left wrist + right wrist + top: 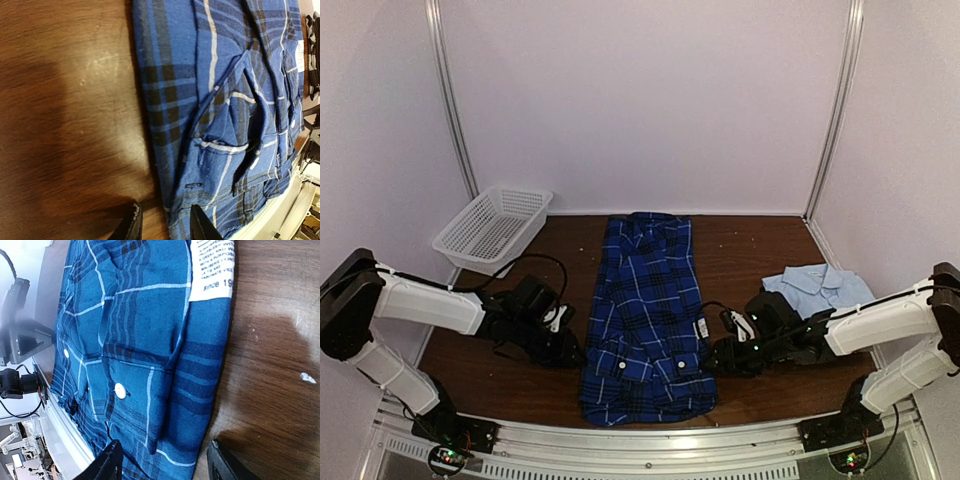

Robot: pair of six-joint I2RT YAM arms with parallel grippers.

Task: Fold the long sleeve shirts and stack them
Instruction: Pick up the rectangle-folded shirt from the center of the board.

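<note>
Left tool (570, 351), right tool (714, 358) low, flanking plaid shirt (645, 300).

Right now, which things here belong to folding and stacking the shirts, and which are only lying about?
For the job:
- plaid shirt
- light blue shirt

Lying about:
- white basket

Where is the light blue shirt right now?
In the top view, the light blue shirt lies folded on the right side of the table, just behind the right arm and apart from the plaid shirt spread at centre.
</note>
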